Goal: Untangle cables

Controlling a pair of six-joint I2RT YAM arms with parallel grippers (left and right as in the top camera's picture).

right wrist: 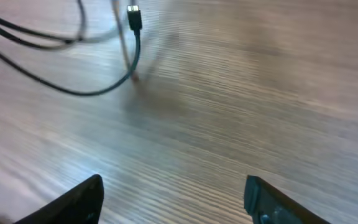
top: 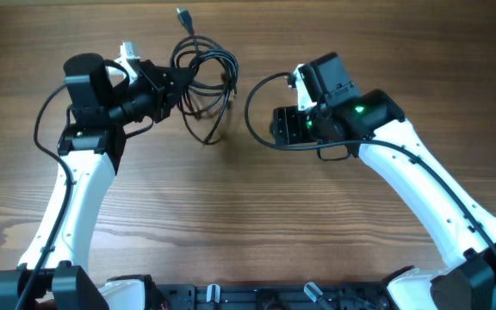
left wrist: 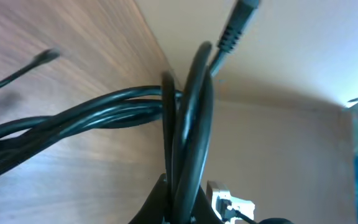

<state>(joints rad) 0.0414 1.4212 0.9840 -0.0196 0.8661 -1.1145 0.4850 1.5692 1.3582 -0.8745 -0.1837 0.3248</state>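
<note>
The cables [left wrist: 188, 124] bunch thick through the left fingers [top: 169, 86], which are clamped on several strands, the rest hanging in loops above the worktop [top: 248, 215]. They look light, limp and slick. I'd grip near a plug [right wrist: 133, 17], ahead of the right fingers [right wrist: 79, 200], which are spread wide and empty.

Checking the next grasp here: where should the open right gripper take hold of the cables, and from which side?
Probably the single strand of the loose loop at the near end of the cables, approached from the right arm's side by the right gripper. It lies apart from the knot that the left gripper clamps, so it can be straddled.
</note>
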